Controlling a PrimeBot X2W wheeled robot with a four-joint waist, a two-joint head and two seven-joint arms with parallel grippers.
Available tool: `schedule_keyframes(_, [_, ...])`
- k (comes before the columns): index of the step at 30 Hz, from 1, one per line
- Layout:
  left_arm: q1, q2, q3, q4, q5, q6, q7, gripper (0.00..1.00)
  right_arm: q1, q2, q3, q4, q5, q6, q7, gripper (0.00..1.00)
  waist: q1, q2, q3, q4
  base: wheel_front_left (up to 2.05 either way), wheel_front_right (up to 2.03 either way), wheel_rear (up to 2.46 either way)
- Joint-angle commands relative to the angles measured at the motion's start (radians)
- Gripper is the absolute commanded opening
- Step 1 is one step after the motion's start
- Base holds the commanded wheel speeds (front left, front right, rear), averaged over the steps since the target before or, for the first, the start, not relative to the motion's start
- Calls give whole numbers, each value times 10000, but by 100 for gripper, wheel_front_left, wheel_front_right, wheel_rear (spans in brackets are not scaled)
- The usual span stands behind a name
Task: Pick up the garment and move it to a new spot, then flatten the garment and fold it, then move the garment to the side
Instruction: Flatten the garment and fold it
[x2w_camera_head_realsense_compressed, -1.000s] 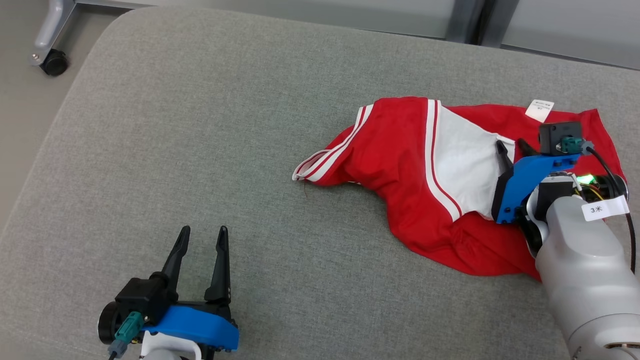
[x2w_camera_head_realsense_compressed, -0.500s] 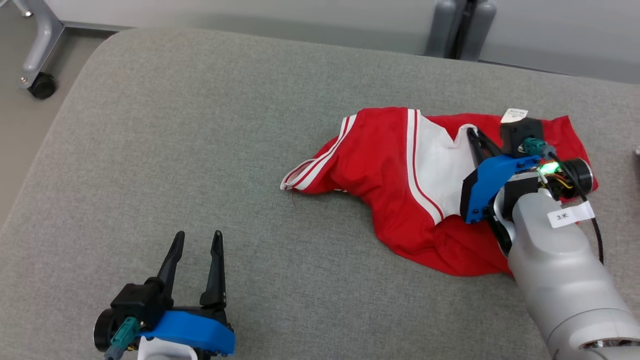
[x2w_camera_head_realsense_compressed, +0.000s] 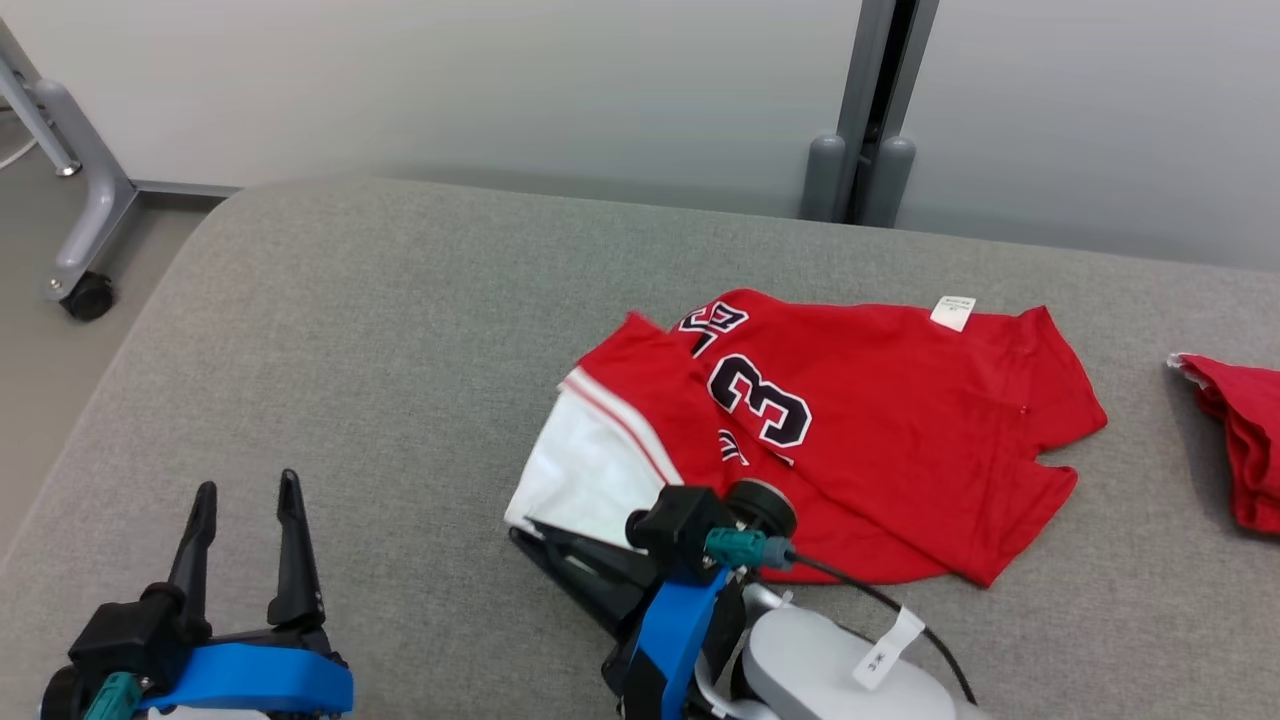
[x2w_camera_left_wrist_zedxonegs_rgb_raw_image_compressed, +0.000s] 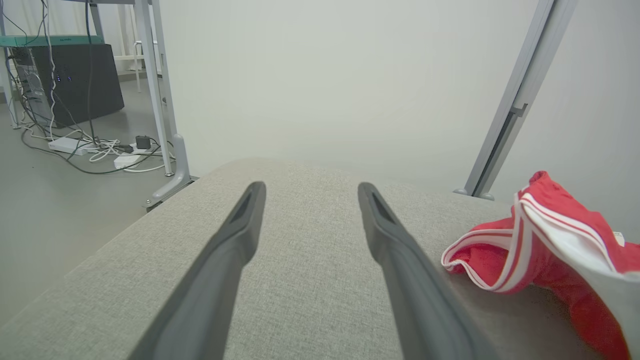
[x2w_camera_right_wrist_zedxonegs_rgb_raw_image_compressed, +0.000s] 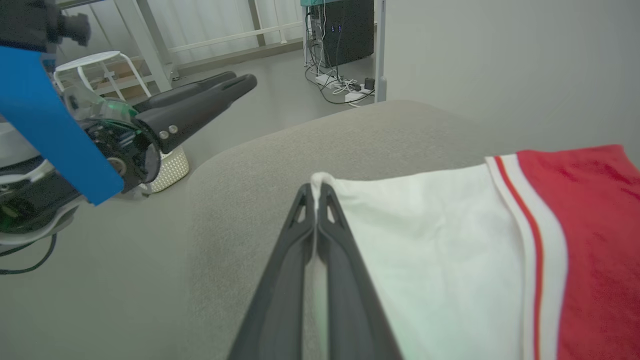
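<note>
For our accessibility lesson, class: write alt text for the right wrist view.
The right tool, shut, pinches the white corner of a red and white shirt on a grey cushion. The left tool shows at the upper left.

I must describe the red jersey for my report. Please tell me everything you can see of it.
The red jersey looks like thin sports fabric, with a white panel edged in stripes, a black-and-white number 3 and a small white tag. It lies mostly spread, slightly rumpled, on the grey cushion. The right gripper is shut on the white panel's corner.
</note>
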Motion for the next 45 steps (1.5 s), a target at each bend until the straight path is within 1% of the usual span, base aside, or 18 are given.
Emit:
schedule_keyframes(1, [176, 145, 150, -210, -64, 94, 60, 100, 205, -69, 352, -357, 228, -1, 132, 0, 3, 0, -192, -99, 0, 0, 0])
schedule_keyframes(5, [454, 267, 286, -601, -141, 210, 181, 100, 479, -57, 826, -645, 335, 1, 217, 0, 3, 0, -274, -92, 0, 0, 0])
schedule_keyframes(10, [703, 278, 294, -845, -168, 352, 265, 100, 851, -48, 1337, -818, 301, 1, 409, 0, 3, 0, -390, -88, 0, 0, 0])
schedule_keyframes(15, [856, 270, 274, -983, -209, 440, 328, 100, 1352, -43, 2345, -1115, 384, 1, 996, 0, 3, 0, -538, -119, 0, 0, 0])
schedule_keyframes(17, [870, 263, 253, -1007, -209, 454, 341, 100, 1465, -46, 2493, -1154, 453, 1, 1138, 0, 3, 0, -562, -133, 0, 0, 0])
schedule_keyframes(18, [874, 250, 221, -1029, -204, 463, 347, 100, 1528, -50, 2610, -1175, 501, 1, 1313, 18, 3, 0, -589, -151, 0, 0, 0])
schedule_keyframes(19, [872, 227, 186, -1054, -192, 449, 361, 100, 1578, -47, 2729, -1215, 511, 1, 1458, 70, 3, 0, -615, -170, 0, 0, 0])
schedule_keyframes(20, [877, 212, 144, -1074, -177, 465, 366, 100, 1632, -41, 2814, -1250, 553, 1, 1594, 100, 3, 0, -642, -194, 0, 0, 0])
schedule_keyframes(23, [897, 178, 34, -1123, -161, 478, 414, 100, 1709, -49, 2679, -1372, 645, 1, 1533, 100, 3, 0, -694, -284, 0, 0, 0])
schedule_keyframes(27, [924, 126, -88, -1160, -130, 483, 449, 100, 1639, -53, 1706, -1220, 297, 1, 969, 100, 3, 0, -773, -448, 0, 0, 0])
schedule_keyframes(32, [905, 60, -352, -1194, -68, 454, 504, 100, 1932, -51, -455, -630, -702, 1, 300, 100, 3, 0, -831, -685, 0, 0, 0])
schedule_keyframes(36, [896, -15, -556, -1208, -8, 397, 548, 100, 2283, -127, -2599, -230, -1879, 1, 68, 100, 3, 0, -804, -915, 0, 0, 0])
schedule_keyframes(41, [742, -136, -780, -1132, 17, 350, 574, 100, 3029, -325, -5036, -280, -3680, 1, 182, 100, 3, 0, -681, -1154, 0, 0, 0])
schedule_keyframes(45, [576, -134, -881, -1011, -38, 237, 562, 100, 3843, -323, -6476, -609, -4764, 1, 524, 100, 3, 0, -543, -1237, 0, 0, 0])
